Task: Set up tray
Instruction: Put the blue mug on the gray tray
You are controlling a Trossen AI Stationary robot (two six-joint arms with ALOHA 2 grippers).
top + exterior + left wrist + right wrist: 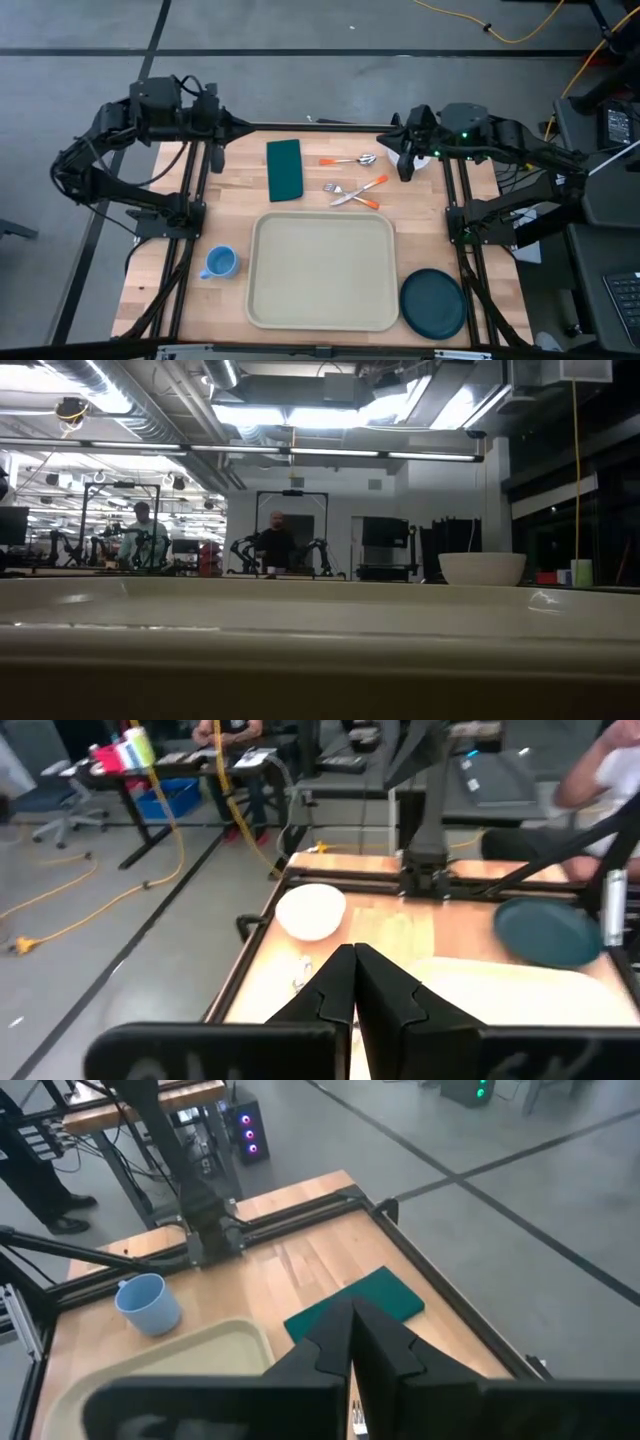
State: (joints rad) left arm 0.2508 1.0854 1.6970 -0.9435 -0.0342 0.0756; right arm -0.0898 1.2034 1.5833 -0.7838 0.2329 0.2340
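The beige tray (320, 270) lies in the middle of the table toward the near edge; its rim (320, 610) fills the bottom of the low view. Both arms hover high over the far corners. My left gripper (250, 127) (353, 960) is shut and empty above the far left, pointing toward the table's right side. My right gripper (384, 138) (350, 1312) is shut and empty above the far right, pointing left toward the dark green napkin (285, 168) (372, 1302). The napkin lies flat beyond the tray.
A spoon (352, 160), and a fork and knife with orange handles (356, 193), lie beyond the tray. A blue cup (219, 263) stands left of the tray and a dark teal plate (433, 303) at its near right. A white bowl (311, 910) sits at the far right corner.
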